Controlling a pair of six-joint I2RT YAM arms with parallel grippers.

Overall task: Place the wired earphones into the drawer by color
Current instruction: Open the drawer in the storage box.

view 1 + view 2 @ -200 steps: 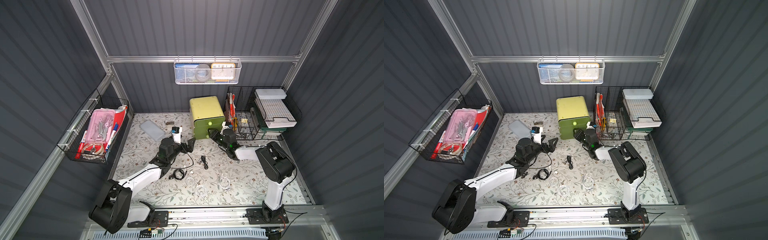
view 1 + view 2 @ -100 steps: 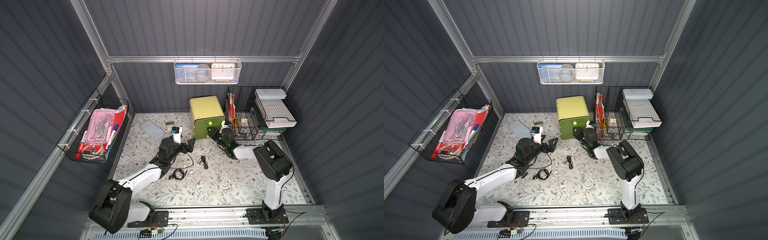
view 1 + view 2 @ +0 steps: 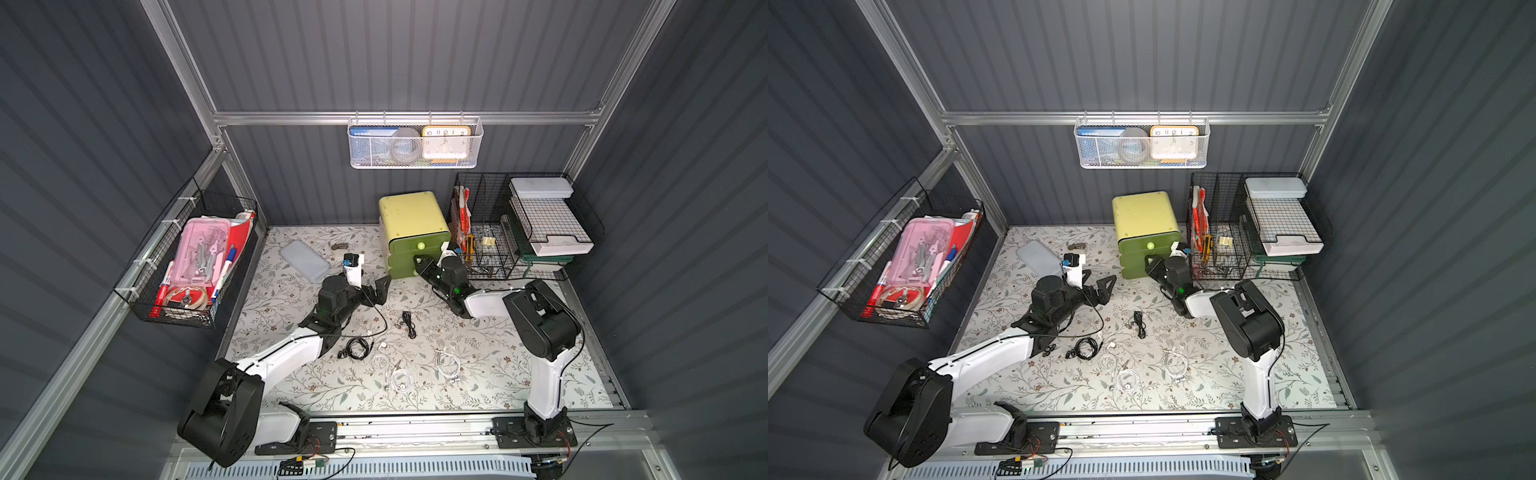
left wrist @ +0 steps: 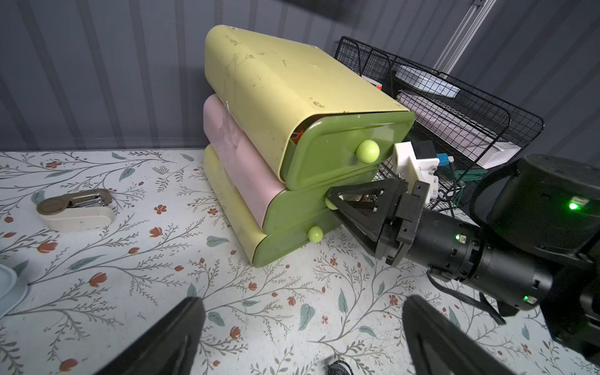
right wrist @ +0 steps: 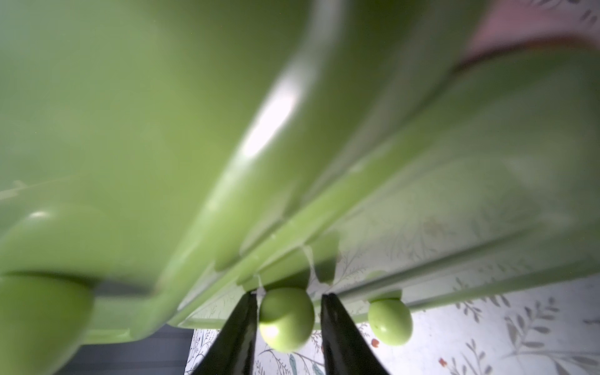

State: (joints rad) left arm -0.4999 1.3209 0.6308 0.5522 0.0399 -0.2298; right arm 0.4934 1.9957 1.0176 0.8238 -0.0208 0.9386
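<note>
Right fingers flank the middle knob (left fingers wide)

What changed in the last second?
Right arm's elbow shifted slightly leftward in both top views; the right gripper straddles the middle drawer knob, jaws not yet clamped. Left gripper stays open and still; drawer unit and loose earphones unmoved.

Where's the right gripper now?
Right gripper straddles the middle knob of the drawer unit, just left of the wire rack in both top views.
</note>
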